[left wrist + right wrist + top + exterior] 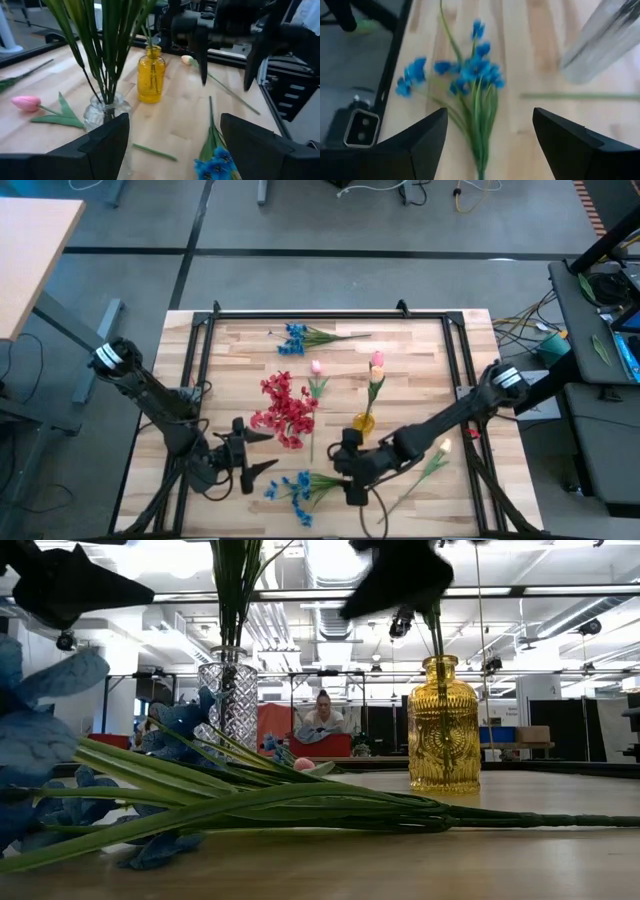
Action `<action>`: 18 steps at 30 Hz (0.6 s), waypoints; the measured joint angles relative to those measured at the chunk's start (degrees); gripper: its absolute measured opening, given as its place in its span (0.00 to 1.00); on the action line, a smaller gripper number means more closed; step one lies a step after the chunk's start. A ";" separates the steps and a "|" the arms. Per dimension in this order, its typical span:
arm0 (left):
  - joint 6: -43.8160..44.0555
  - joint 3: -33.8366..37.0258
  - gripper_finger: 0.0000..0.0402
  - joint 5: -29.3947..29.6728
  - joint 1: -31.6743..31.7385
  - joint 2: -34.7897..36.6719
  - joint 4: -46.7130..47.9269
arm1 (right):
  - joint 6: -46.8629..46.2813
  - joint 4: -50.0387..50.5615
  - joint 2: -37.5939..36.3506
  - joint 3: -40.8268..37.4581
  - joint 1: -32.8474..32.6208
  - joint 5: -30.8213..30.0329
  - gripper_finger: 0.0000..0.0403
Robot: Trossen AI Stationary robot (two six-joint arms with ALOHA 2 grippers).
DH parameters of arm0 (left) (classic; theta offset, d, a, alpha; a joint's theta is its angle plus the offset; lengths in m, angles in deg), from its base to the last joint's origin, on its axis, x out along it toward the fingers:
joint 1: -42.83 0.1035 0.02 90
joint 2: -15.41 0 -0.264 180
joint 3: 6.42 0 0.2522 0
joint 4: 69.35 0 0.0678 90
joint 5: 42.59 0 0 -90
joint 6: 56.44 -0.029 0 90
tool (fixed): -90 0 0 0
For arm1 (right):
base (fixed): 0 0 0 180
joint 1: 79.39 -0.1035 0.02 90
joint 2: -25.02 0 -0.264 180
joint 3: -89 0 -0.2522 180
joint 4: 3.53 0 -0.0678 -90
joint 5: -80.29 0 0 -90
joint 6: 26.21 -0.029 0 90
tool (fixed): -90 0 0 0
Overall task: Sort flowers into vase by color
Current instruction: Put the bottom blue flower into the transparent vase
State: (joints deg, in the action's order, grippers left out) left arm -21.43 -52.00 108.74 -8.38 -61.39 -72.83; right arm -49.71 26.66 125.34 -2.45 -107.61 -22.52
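Red flower sprays (285, 410) stand in a clear glass vase (105, 111). A tulip (376, 364) stands in the yellow vase (364, 422). One blue spray (295, 490) lies near the front edge and another (295, 338) near the far edge. A pink tulip (316, 368) lies mid-table, and a cream tulip (440, 448) lies by the right arm. My left gripper (262, 452) hovers open, left of the near blue spray. My right gripper (345, 468) hovers open just right of that spray (470, 75), nothing between its fingers.
A black frame (330, 313) runs round the wooden table top. The pink tulip's stem lies near the clear vase. The two grippers face each other across the near blue spray, close together. A person sits in the room beyond the table (323, 712).
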 joint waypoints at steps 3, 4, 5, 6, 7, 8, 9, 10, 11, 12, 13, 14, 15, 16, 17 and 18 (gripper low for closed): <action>1.32 -0.02 0.74 -0.85 -0.16 -0.08 0.25 | -3.25 0.21 2.54 0.00 -0.49 1.44 0.70; 1.63 -0.02 0.74 -0.89 -0.16 -0.17 0.25 | -4.22 0.21 3.16 0.00 -0.67 1.89 0.70; 1.80 -0.02 0.74 -0.90 -0.16 -0.34 0.25 | -5.18 0.20 3.82 0.07 -0.80 2.43 0.70; 2.05 -0.02 0.74 -0.91 -0.16 -0.56 0.25 | -5.76 0.62 4.58 0.53 -1.04 2.54 0.70; 2.18 -0.02 0.74 -0.91 -0.14 -0.78 0.25 | -6.39 1.16 5.52 1.24 -1.33 2.51 0.70; 2.46 -0.02 0.74 -0.91 -0.14 -1.00 0.25 | -6.60 1.90 6.57 2.12 -1.64 2.44 0.70; 2.84 -0.02 0.74 -0.93 -0.14 -1.25 0.23 | -6.69 2.74 7.64 3.12 -2.04 2.34 0.69; 3.31 -0.02 0.74 -0.98 -0.14 -1.48 0.24 | -6.68 3.53 8.87 4.22 -2.37 2.26 0.69; 3.85 -0.02 0.74 -1.26 -0.14 -1.65 0.25 | -6.68 4.08 10.21 5.52 -2.64 2.18 0.69; 4.39 -0.02 0.74 -1.70 -0.14 -1.83 0.20 | -6.67 5.07 11.67 7.10 -2.93 1.72 0.69; 4.90 -0.02 0.74 -2.32 -0.14 -1.98 0.20 | -6.64 7.01 13.19 8.77 -3.12 1.12 0.69; 5.42 -0.02 0.74 -2.61 -0.14 -2.17 0.16 | -6.61 9.12 14.93 10.57 -3.17 0.70 0.69; 5.99 -0.02 0.74 -2.89 -0.15 -2.34 0.18 | -6.58 11.06 16.71 12.66 -3.14 0.10 0.69; 6.37 -0.03 0.74 -3.35 -0.21 -2.49 0.16 | -6.57 12.67 18.45 14.54 -3.06 -0.63 0.69; 6.70 -0.02 0.74 -3.87 -0.23 -2.65 0.09 | -6.61 14.41 20.15 16.44 -3.02 -1.26 0.69; 6.92 -0.04 0.74 -3.99 -0.25 -2.81 -0.01 | -6.79 16.54 21.67 18.35 -3.02 -2.38 0.69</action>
State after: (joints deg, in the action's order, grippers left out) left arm -14.51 -52.04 104.75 -8.63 -64.20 -72.84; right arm -56.50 43.20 147.01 15.90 -110.63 -24.90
